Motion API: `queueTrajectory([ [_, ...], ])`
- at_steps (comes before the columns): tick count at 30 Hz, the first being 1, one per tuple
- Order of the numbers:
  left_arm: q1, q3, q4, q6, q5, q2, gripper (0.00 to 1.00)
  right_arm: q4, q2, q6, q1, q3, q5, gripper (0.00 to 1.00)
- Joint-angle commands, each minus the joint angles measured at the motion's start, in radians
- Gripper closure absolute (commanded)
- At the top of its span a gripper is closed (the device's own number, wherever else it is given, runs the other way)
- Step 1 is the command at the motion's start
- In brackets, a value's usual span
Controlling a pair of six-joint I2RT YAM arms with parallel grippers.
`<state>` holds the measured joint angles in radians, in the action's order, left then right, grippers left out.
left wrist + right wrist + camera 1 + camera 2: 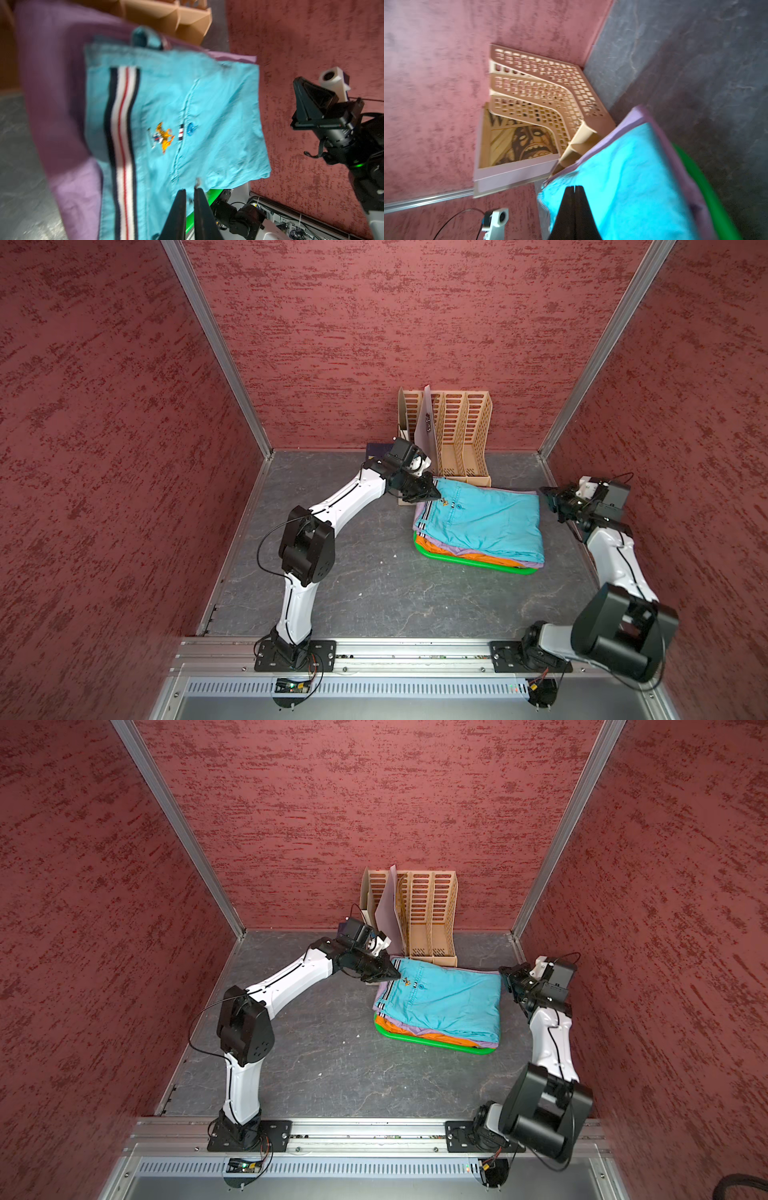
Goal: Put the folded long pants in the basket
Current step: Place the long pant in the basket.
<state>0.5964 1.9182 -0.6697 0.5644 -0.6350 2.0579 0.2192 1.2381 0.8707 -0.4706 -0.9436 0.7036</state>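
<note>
One file organiser [457, 435] stands just behind pants [482, 518] stacked in the basket [426, 552].

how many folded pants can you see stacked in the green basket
3: teal pants on top, lilac pants beneath, orange pants lowest visible, all stacked in the green basket. More may lie hidden underneath.

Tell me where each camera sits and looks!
Both top views: high above the front, looking down at left arm, right arm, left gripper, right gripper, teal pants and basket.
Left wrist: on the left arm, looking past its fingers over the teal pants to the right gripper.
Right wrist: on the right arm, looking past its fingers to the file organiser.
Shared: both wrist views show the teal pants.
</note>
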Motion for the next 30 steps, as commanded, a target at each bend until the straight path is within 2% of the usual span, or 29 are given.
queueTrajectory([
  [1, 0.012, 0.101, 0.074, 0.004, -0.056, 0.092, 0.85, 0.064, -0.1, 0.094, 0.05, 0.102, 0.052, 1.0],
  [5, 0.014, 0.216, 0.102, 0.017, -0.049, 0.221, 0.85, 0.124, -0.198, 0.078, 0.1, 0.215, 0.083, 1.0],
  [9, 0.011, 0.346, 0.071, 0.021, -0.021, 0.337, 0.85, 0.156, -0.232, 0.027, 0.124, 0.322, 0.085, 1.0],
  [13, 0.003, 0.388, 0.075, 0.013, 0.022, 0.402, 0.85, 0.243, -0.229, -0.056, 0.125, 0.404, -0.002, 1.0],
  [15, -0.01, 0.409, 0.058, 0.014, 0.044, 0.434, 0.85, 0.287, -0.212, -0.111, 0.125, 0.426, -0.097, 1.0],
  [20, -0.031, 0.404, 0.053, 0.028, 0.059, 0.473, 0.85, 0.272, -0.147, -0.173, 0.123, 0.481, -0.255, 1.0],
  [24, -0.03, 0.406, 0.034, 0.01, 0.052, 0.473, 0.85, 0.224, -0.11, -0.18, 0.119, 0.499, -0.231, 1.0],
  [28, -0.035, 0.398, 0.027, -0.004, 0.058, 0.436, 0.82, 0.257, -0.151, -0.186, 0.119, 0.431, -0.22, 1.0],
  [30, -0.039, 0.398, 0.027, -0.001, 0.048, 0.413, 0.8, 0.298, -0.176, -0.203, 0.118, 0.378, -0.214, 0.94],
])
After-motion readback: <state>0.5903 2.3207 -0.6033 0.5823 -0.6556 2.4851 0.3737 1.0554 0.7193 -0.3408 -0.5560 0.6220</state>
